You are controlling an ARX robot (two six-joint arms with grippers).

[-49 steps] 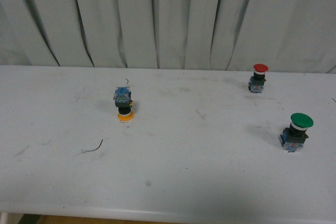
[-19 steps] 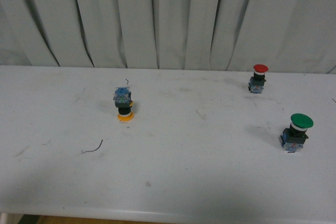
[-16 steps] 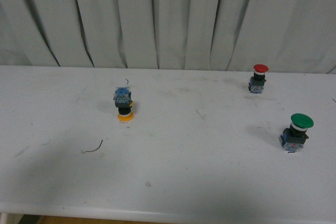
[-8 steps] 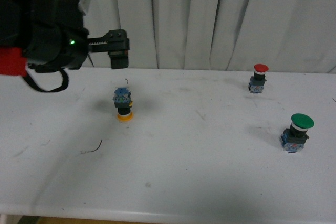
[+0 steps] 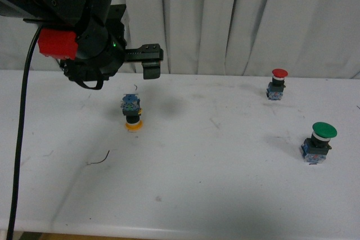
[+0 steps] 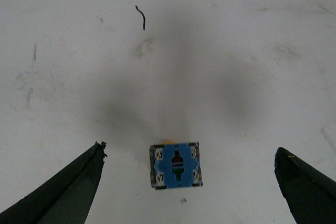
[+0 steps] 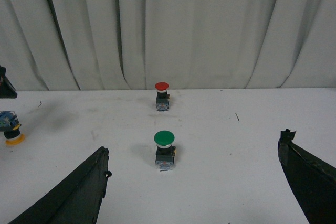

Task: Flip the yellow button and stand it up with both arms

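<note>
Nearest me, my right pincer (image 7: 194, 145) hangs released and empty over the surface (image 5: 185, 195). The green button (image 5: 319, 139) is next out, on the right. Further back on the left, the yellow button (image 5: 133, 115) stands cap-down on the surface, blue block up. My left pincer (image 6: 190, 151) hovers above it, released, its fingers well apart on either side. The button looks light, rigid and tippy on that rounded, slick cap, so I'd take the block's flat sides. The red button (image 5: 277, 84) sits furthest, before the curtain (image 5: 225, 21). Half a second ago the left arm was further left; the button hasn't shifted.
</note>
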